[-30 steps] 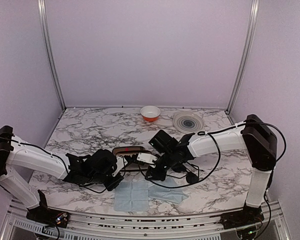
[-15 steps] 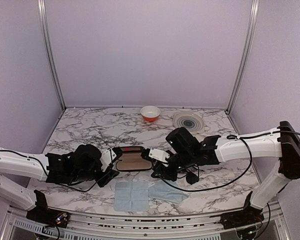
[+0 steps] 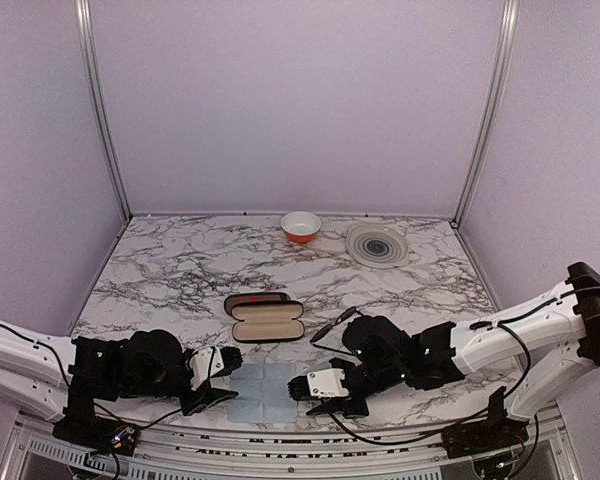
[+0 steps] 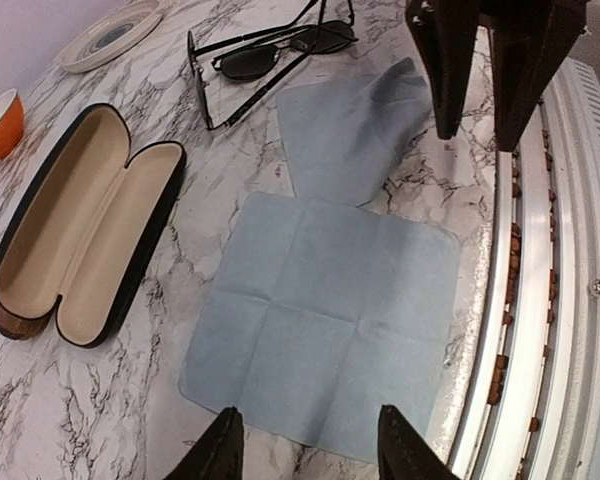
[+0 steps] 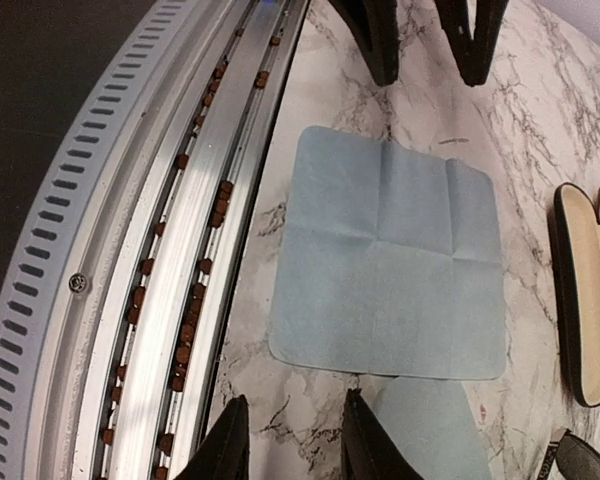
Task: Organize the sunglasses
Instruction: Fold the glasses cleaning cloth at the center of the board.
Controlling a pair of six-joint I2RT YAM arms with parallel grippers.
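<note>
Sunglasses lie on the worktop, temples unfolded, just beside a blue cloth and apart from the open case, which shows only its tan lining. Left gripper and right gripper hover part-open, holding nothing, near a second cloth.

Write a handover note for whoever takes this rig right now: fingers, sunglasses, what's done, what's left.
Left gripper: fingers open, empty, at the edge of the blue cloth.
Right gripper: fingers open, empty, facing it across that cloth.
Sunglasses: on the table beside the second cloth, unheld.
Done: case lies open, empty.
Left: put the sunglasses in the case, close it.
</note>
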